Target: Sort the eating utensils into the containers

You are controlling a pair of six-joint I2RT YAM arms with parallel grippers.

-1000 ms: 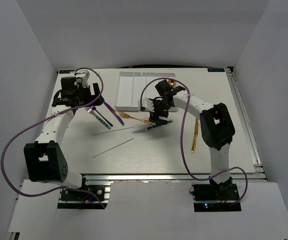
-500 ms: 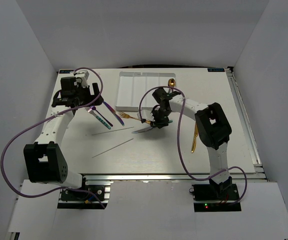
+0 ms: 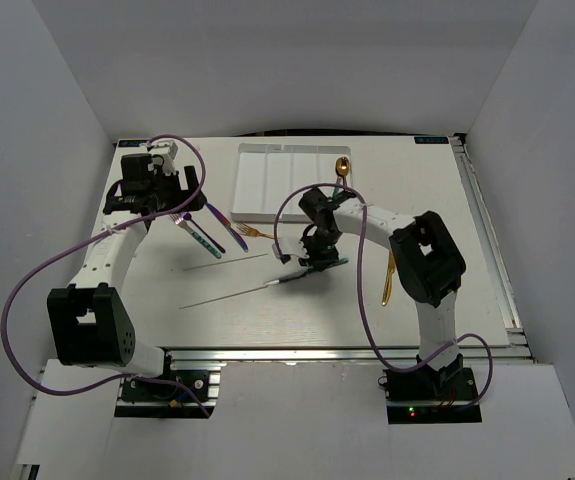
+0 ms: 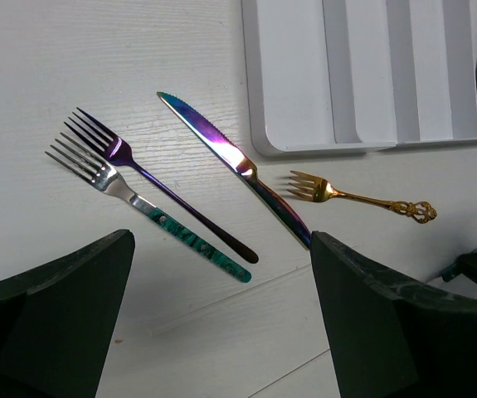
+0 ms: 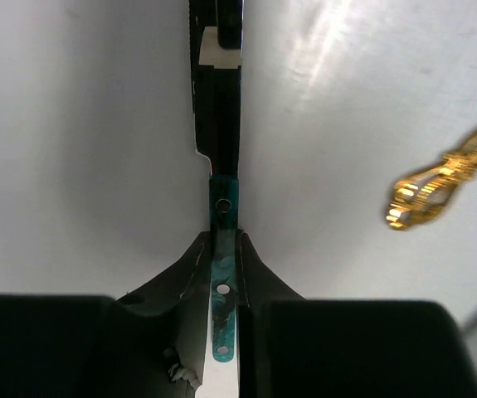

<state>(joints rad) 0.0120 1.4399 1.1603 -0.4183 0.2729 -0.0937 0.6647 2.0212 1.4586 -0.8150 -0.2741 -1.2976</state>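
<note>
We log right jaws pinching teal knife [image 5: 221,207] by its handle, blade toward 12 o'clock. Left jaws gape wide over two forks [image 4: 151,179]; tray [image 4: 292,75] at 1 o'clock.

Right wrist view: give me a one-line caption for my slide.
Right gripper pinches the teal-handled knife by its handle; the gold fork shows its ornate end off to the side.
</note>
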